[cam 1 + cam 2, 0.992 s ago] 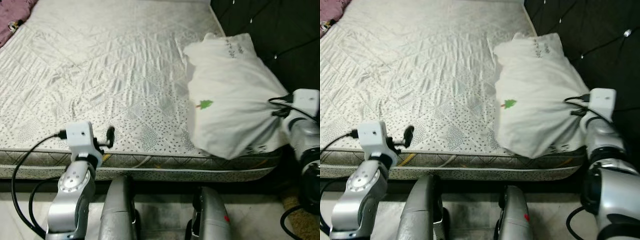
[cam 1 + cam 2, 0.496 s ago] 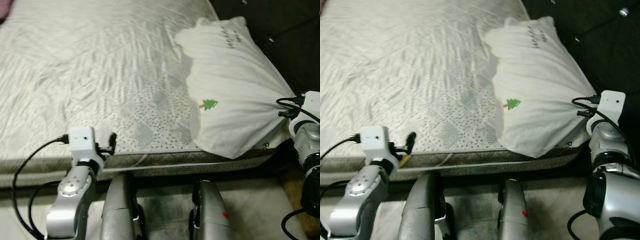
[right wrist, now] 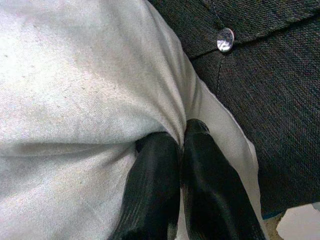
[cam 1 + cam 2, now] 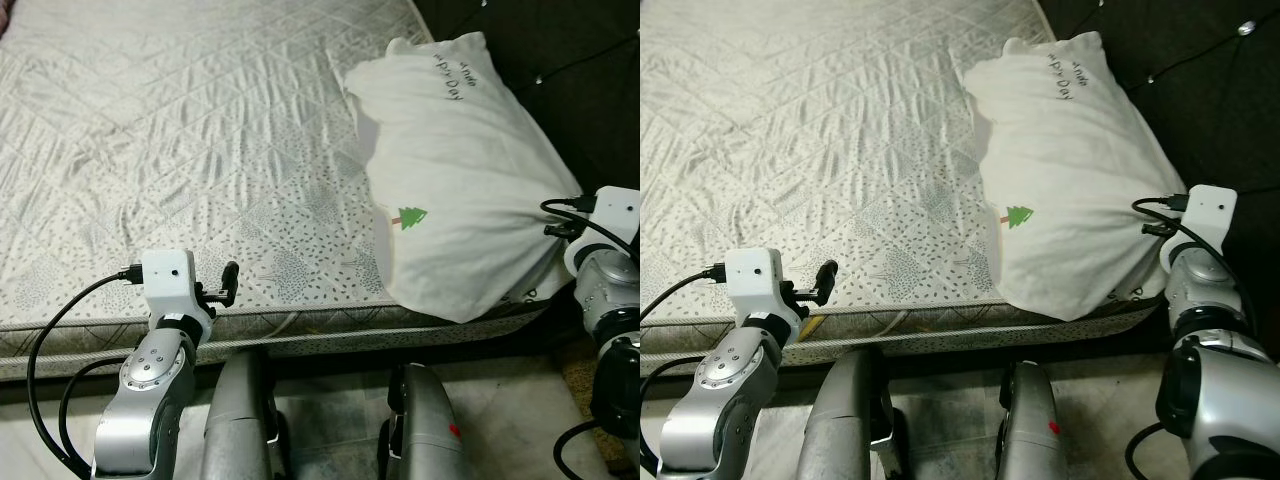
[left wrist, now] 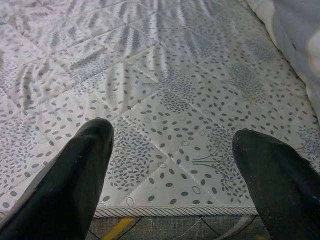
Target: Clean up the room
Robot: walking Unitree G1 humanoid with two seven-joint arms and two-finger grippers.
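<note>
Bare quilted mattress (image 4: 200, 150) spanned the view, its near edge running just ahead of the robot. Left pincer (image 5: 172, 165) hovered at that near edge, fingers (image 5: 80, 170) spread wide apart, nothing between them. Further right, a white pillow (image 4: 460, 180) with a small green tree print (image 4: 409, 216) lay along the bed's right side against the dark tufted headboard (image 4: 1200, 90), its near corner overhanging the mattress edge. Right pincer (image 3: 180, 165) was clamped together on a gathered fold of pillow fabric at that corner. Judgement: step in hand is repositioning the pillow; best done by keeping the pinch firm and dragging low and slowly, so the thin fold does not slip free.
</note>
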